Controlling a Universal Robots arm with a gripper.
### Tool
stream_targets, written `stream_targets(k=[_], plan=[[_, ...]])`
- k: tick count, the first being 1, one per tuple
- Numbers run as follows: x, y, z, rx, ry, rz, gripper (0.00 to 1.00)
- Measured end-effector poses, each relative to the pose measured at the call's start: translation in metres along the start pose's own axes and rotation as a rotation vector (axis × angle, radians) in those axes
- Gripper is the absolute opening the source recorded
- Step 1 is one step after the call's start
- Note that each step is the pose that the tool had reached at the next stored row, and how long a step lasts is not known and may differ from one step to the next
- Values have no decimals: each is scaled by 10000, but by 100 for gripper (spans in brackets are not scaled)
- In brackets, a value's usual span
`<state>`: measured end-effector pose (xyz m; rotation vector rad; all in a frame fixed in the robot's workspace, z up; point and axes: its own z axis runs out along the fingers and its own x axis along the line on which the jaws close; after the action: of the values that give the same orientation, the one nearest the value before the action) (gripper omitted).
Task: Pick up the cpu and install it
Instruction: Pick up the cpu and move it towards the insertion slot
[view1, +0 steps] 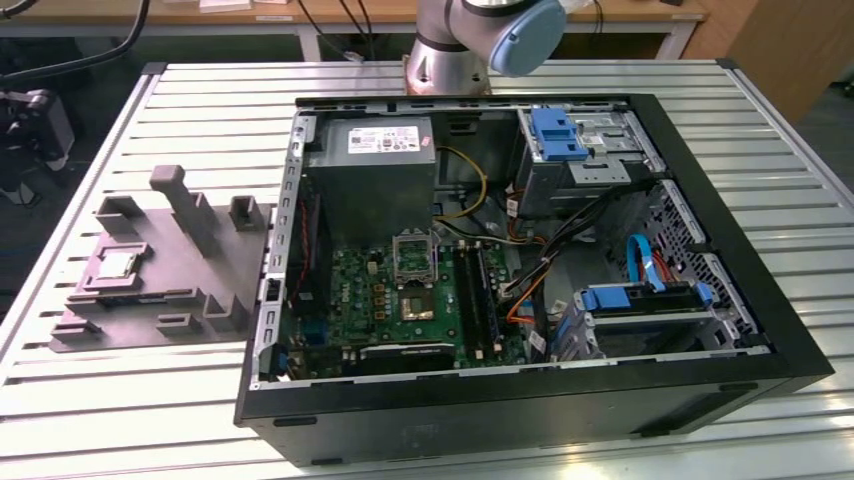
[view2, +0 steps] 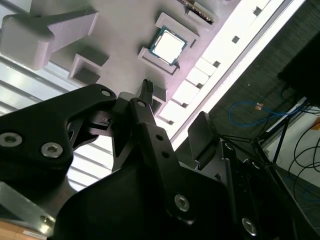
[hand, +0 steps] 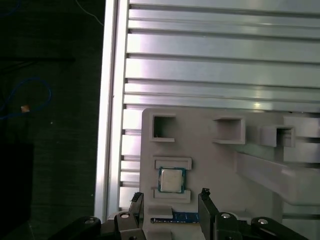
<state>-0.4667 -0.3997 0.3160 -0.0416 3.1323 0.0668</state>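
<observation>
The cpu (hand: 171, 180), a small flat silver-topped square chip, lies in a recess of the grey plastic fixture (hand: 215, 165) that keeps it located, and my gripper (hand: 170, 196) hovers nearby, fingers (hand: 206, 205) spread, empty.

slatted table (view1: 200, 100); grey fixture (view1: 160, 275), computer case (view1: 534, 405)

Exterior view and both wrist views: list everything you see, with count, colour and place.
cpu: 1, silver, in the fixture's recess
fixture: 1, grey, on table, exterior view's left
computer case: 1, black, open, beside fixture
circuit board: 1, green, inside case
power supply: 1, grey, inside case
drive brackets: 2, blue, inside case
table: 1, silver, slatted, under everything
arm: 1, grey and blue, beyond case
claw: 1, black, open, empty, over fixture
</observation>
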Motion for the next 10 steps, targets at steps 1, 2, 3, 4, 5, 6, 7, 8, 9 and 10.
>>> stream_targets(k=[1, 2, 3, 4, 5, 6, 7, 8, 9, 10], plan=[[0, -1, 17, 0, 2, -6, 55], [0, -1, 32, -1, 3, -12, 55], [0, -2, 47, 0, 4, -16, 55], [0, -2, 58, -1, 4, -17, 55], [0, -3, 66, -1, 4, -18, 55], [0, -3, 74, -1, 4, -18, 55], [1, -4, 81, -1, 4, -18, 55], [1, -4, 88, -1, 4, -18, 55], [1, -4, 93, 0, 5, -18, 55], [1, -4, 96, 0, 6, -18, 55]])
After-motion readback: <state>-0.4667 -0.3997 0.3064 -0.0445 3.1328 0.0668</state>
